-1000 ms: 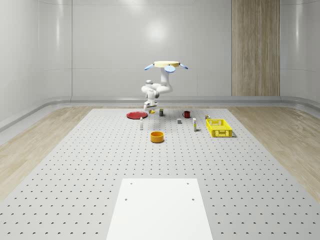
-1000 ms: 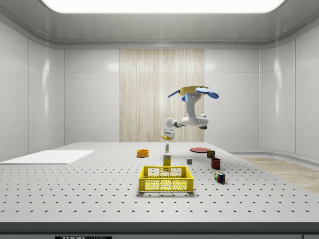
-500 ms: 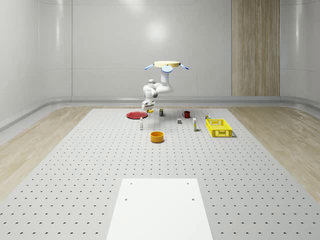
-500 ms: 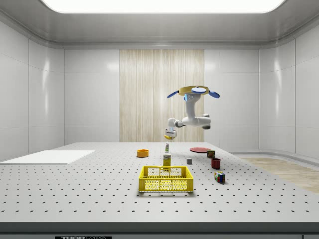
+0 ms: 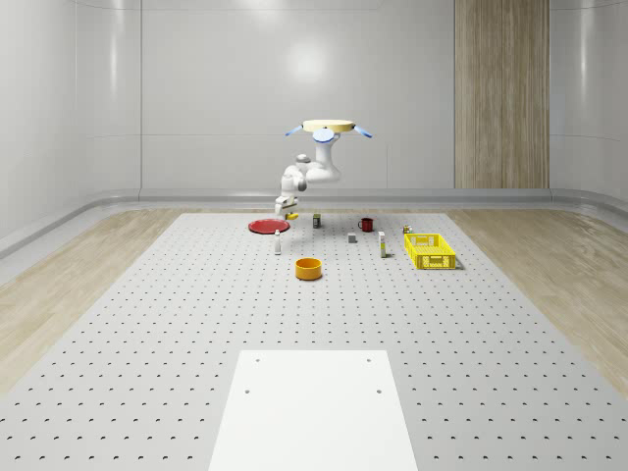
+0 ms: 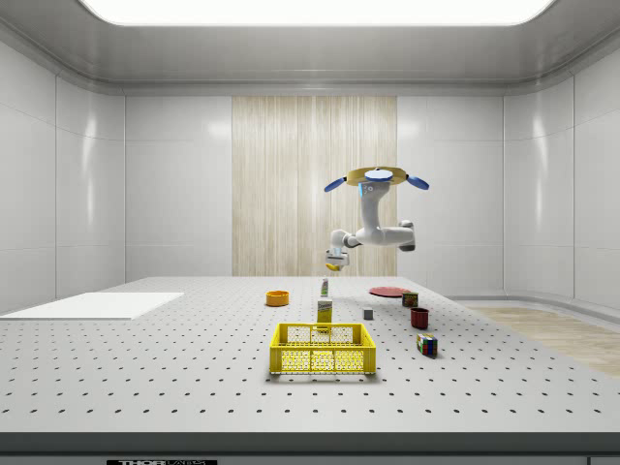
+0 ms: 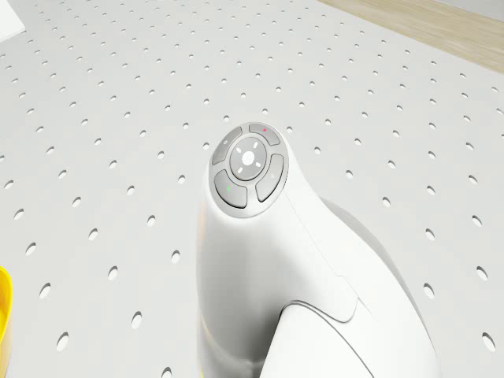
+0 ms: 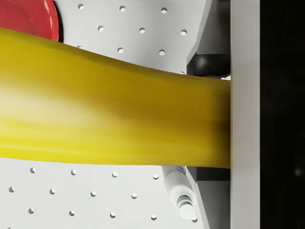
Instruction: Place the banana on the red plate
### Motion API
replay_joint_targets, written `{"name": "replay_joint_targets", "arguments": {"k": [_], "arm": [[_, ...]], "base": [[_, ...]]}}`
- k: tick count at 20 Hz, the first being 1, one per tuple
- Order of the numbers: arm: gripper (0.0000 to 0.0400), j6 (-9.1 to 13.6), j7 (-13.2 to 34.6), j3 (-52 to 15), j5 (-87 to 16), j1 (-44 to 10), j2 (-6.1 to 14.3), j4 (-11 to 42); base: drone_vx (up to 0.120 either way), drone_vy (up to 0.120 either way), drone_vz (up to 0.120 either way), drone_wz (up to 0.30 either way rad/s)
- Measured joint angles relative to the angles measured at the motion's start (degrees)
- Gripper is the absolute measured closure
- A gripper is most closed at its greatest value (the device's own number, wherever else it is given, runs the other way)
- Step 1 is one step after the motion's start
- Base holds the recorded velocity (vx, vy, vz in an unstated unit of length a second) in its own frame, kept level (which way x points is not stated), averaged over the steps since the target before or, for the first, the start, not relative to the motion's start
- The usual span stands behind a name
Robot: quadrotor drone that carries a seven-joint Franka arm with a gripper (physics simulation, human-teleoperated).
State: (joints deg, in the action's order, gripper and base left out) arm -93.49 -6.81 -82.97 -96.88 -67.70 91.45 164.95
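Bench [image 5: 147, 343]: pale grey perforated board with a regular grid of holes, carrying a plain white rectangular sheet [image 5: 316, 407] at the whole-scene view's near edge. Room: glossy white panelled walls, one vertical wood-grain panel [image 5: 500, 93], light wooden floor around the bench, broad ceiling light [image 6: 315, 10].

Drone [image 5: 329, 128]: tan disc body with blue rotors, hovering above the far part of the bench beside the flat round red plate [image 5: 267, 226]. White jointed arm [image 6: 383, 232] reaches out and down from it.

End effector [image 5: 286, 206]: pinching the curved yellow banana [image 8: 109, 119], held in the air above the bench, near the plate's edge but not on it.

Other items: orange bowl [image 5: 309, 268], yellow mesh basket [image 5: 430, 251], dark red mug [image 5: 366, 224], small white bottle [image 8: 180, 193] with an unreadable label.
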Motion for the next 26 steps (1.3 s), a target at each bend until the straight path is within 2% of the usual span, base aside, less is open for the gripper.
{"name": "replay_joint_targets", "arguments": {"k": [26], "arm": [[0.0198, -1.1, -44.7, -0.1, 0.9, -0.2, 1.1, -0.1]], "base": [[0.000, 0.000, 0.000, -0.300]]}}
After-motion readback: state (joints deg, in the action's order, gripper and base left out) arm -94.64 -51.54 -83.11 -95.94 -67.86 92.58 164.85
